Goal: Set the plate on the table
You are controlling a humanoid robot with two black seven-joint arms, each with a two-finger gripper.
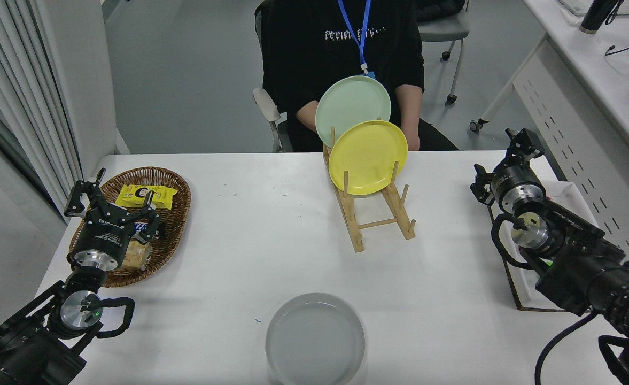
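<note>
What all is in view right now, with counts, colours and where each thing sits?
Grey plate: 1, light grey, flat on the table's near edge.
Table: 1, white.
Rack: 1, wooden, table centre, far side.
Yellow plate: 1, upright in the rack, front.
Green plate: 1, pale green, upright behind the yellow one.
Basket: 1, brown wicker, left, holding snack packets.
Tray: 1, white, right edge, partly hidden by the right arm.
Person: 1, black top, seated at far side.
Left gripper: open, over the basket.
Right gripper: open, over the table's right side.
</note>
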